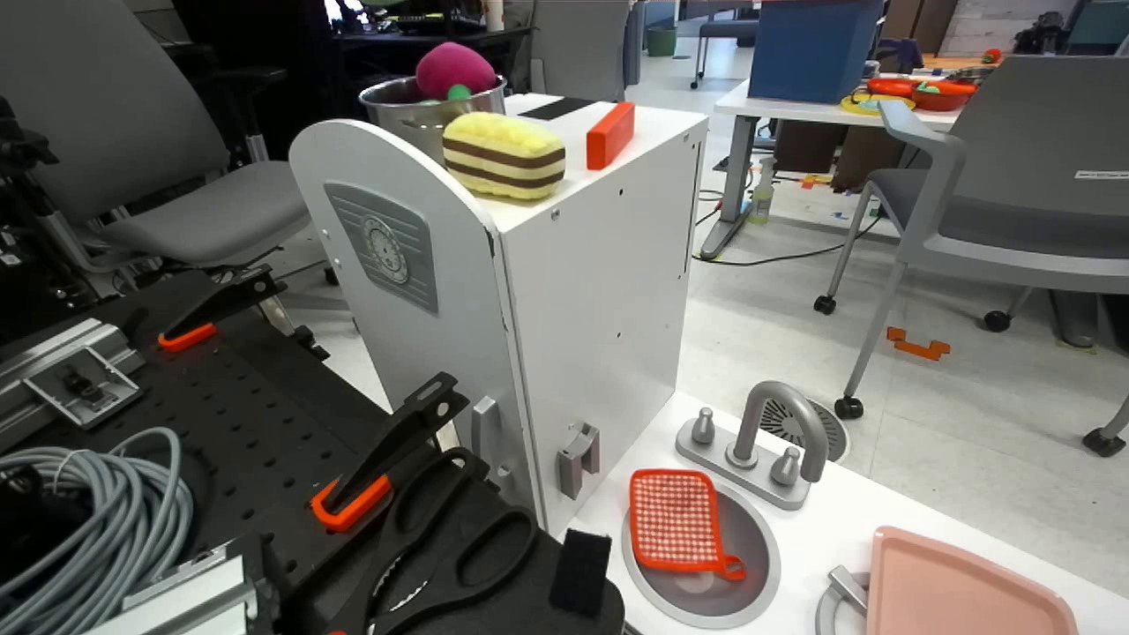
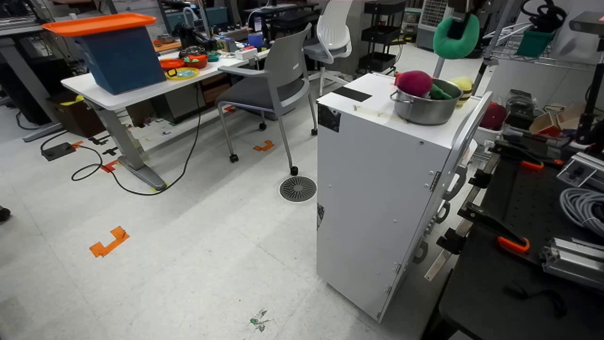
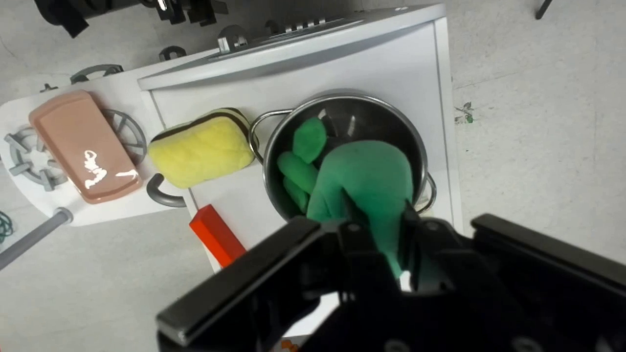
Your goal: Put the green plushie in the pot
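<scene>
In the wrist view, white glare marks the glossy pink rectangular tray (image 3: pixel 80 142); the black fingers (image 3: pixel 356 239) look slightly blurred.

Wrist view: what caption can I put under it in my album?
The gripper holds a green plushie that hides part of the pot, with a yellow block beside the pot.

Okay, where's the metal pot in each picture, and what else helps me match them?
In an exterior view, the pot is upper left of centre.
In an exterior view, the pot is at upper right.
In the wrist view, the pot is near centre, partly hidden by the held green plushie.
Shared landmark: the yellow striped block beside the pot.
</scene>
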Motion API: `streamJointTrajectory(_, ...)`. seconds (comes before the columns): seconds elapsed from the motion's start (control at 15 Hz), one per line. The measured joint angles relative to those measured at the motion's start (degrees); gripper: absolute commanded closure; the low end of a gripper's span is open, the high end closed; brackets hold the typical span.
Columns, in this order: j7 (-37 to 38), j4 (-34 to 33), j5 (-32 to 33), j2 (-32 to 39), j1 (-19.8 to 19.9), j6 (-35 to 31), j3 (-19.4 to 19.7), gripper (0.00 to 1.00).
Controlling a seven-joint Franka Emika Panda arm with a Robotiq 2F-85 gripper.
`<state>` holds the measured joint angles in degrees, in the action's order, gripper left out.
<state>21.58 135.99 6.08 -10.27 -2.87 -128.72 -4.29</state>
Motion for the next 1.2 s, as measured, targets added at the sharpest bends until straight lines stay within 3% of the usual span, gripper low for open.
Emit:
streamJointTrajectory(0.4, 1.96, 0.93, -0.64, 0.36, 3.41, 0.44, 1.23, 0.96)
streamJointTrajectory(0.53, 2.70, 1.05, -0.64, 0.60, 4.03, 0.46, 1.30, 0.64)
streamJointTrajectory(0.73, 3.69, 1.05, -0.64, 1.04, 4.28, 0.46, 1.32, 0.65)
streamJointTrajectory(1.0, 4.38, 1.04, -0.64, 1.26, 4.28, 0.46, 1.32, 0.85)
streamJointTrajectory(1.2, 4.83, 0.98, -0.64, 1.55, 4.27, 0.45, 1.29, 0.81)
